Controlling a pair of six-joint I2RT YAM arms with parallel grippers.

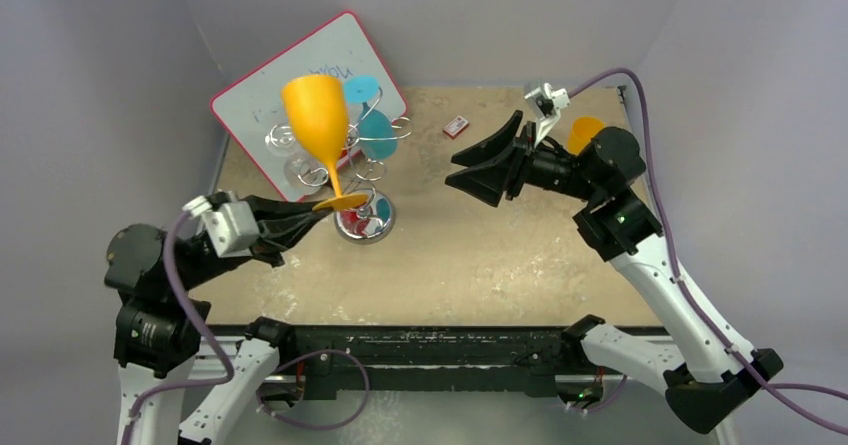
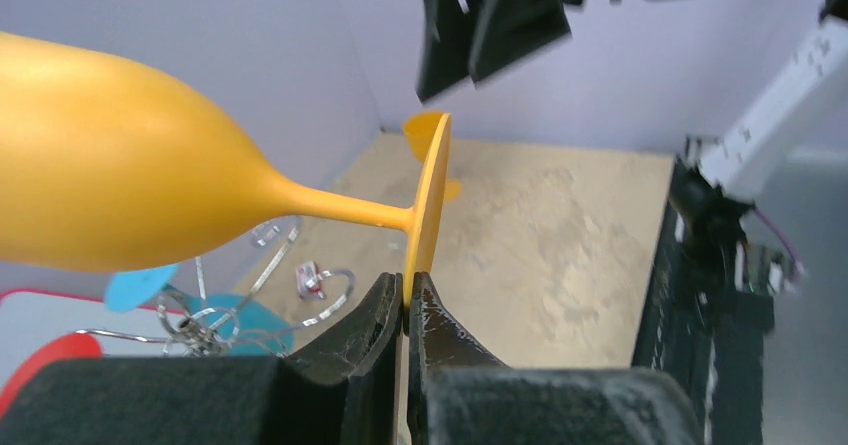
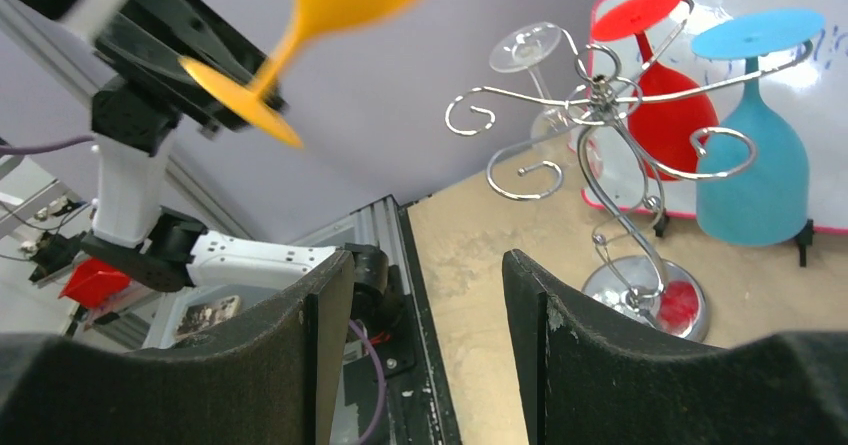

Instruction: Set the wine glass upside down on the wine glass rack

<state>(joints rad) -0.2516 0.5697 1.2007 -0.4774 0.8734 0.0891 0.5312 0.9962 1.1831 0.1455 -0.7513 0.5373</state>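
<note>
My left gripper point(image 1: 322, 210) is shut on the round foot of an orange wine glass point(image 1: 318, 120) and holds it in the air, bowl up, in front of the rack. In the left wrist view the fingers point(image 2: 385, 315) pinch the foot's edge and the bowl point(image 2: 110, 190) points left. The silver wire wine glass rack point(image 1: 362, 180) stands on its shiny round base point(image 3: 648, 300) with a red glass point(image 3: 668, 115), a blue glass point(image 3: 752, 160) and a clear glass point(image 3: 530, 50) hanging upside down. My right gripper point(image 1: 462, 168) is open and empty, raised right of the rack.
A pink-framed whiteboard point(image 1: 265, 90) leans behind the rack. A small red and white object point(image 1: 456, 126) lies on the tan table. Another orange object point(image 1: 583, 132) sits behind my right arm. Grey walls close in the back and sides.
</note>
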